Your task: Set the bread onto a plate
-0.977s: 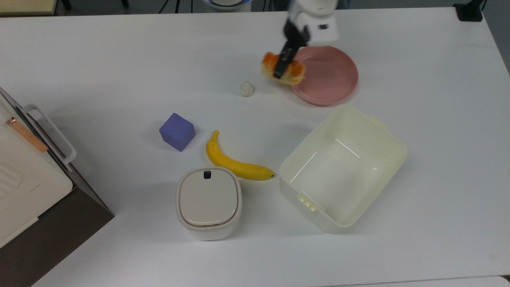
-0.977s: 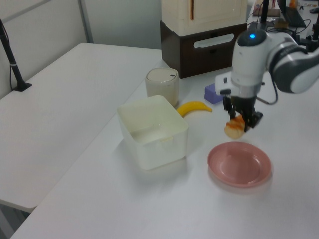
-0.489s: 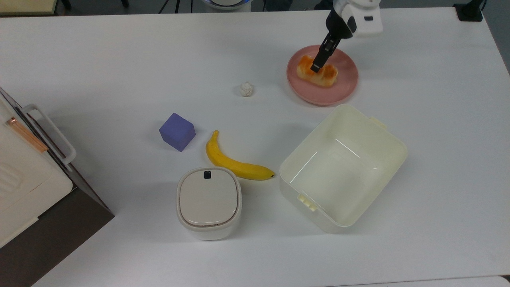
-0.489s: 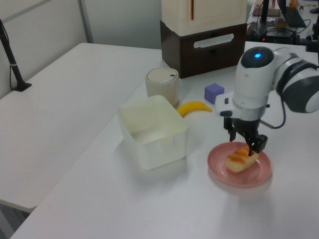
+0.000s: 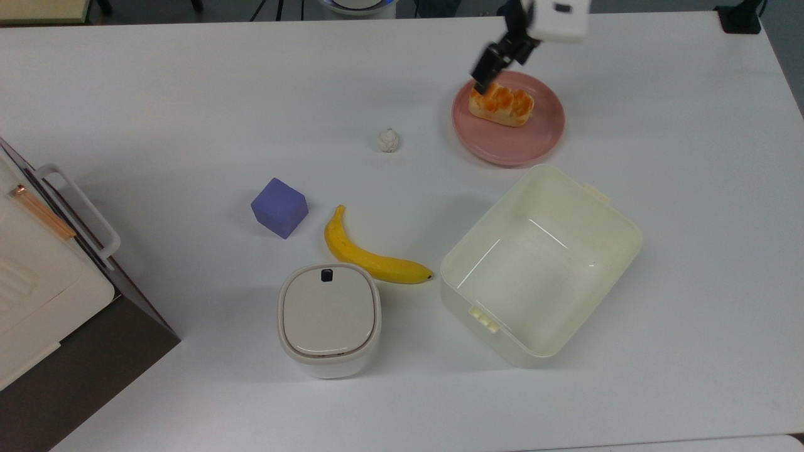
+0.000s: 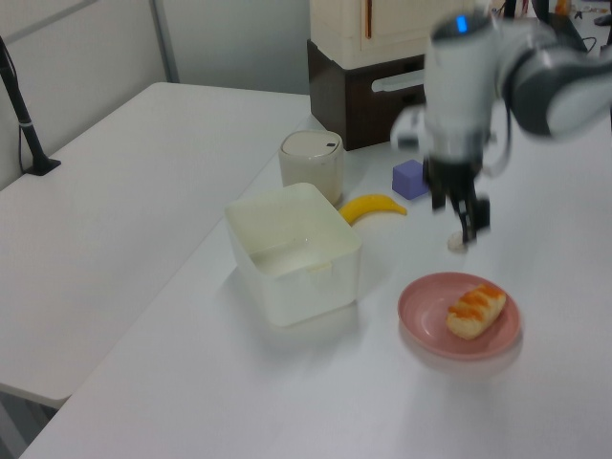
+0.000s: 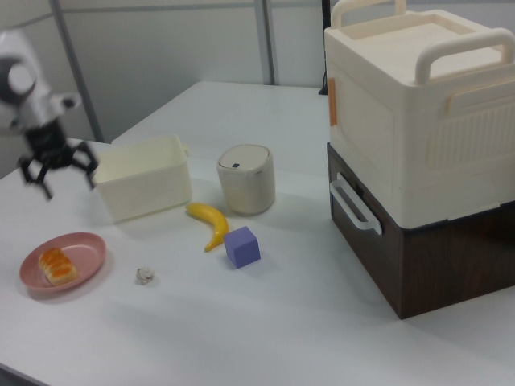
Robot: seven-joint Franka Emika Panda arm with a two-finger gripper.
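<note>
We saw the bread (image 5: 501, 105) lying on the plate (image 5: 534, 141), the gripper (image 7: 56, 170) raised clear above it, fingers spread and empty.

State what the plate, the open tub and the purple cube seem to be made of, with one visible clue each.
Plate: likely plastic, smooth pink with an even raised rim.
Tub: probably glossy cream plastic, with light glinting off its inside and moulded clips at the rim.
Cube: matte purple, no shine; perhaps foam or painted wood, hard to tell.
</note>
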